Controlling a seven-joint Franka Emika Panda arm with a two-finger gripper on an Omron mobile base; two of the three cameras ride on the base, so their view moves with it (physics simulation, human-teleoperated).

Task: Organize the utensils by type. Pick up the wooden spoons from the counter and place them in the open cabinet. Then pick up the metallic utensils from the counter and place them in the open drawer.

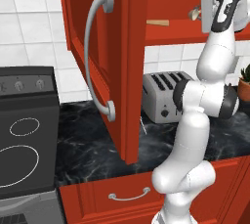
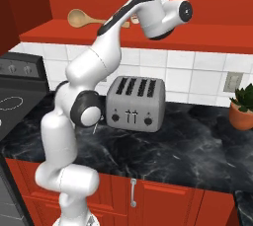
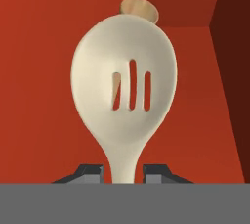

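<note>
The pincer [image 3: 124, 171] holds narrow on the neck of a pale slotted spoon [image 3: 124, 96], raised inside the red cabinet [image 3: 44, 47]. Just beyond its bowl lies a second wooden spoon [image 2: 81, 18] on the shelf.

A boxy silver four-slot toaster [image 2: 134, 102] with dark knobs on its front stands well below the pincer, against the white tiled wall [image 2: 197, 74]. A black stove with white ring markings on its glass top [image 1: 24, 145] and a row of grey knobs sits far below the pincer and off to its left. A small green plant in a terracotta pot [image 2: 242, 107] stands low and off to the pincer's right. A pale wall socket plate [image 2: 230, 82] is set in the tiles just beside the plant, below the pincer's height.
</note>
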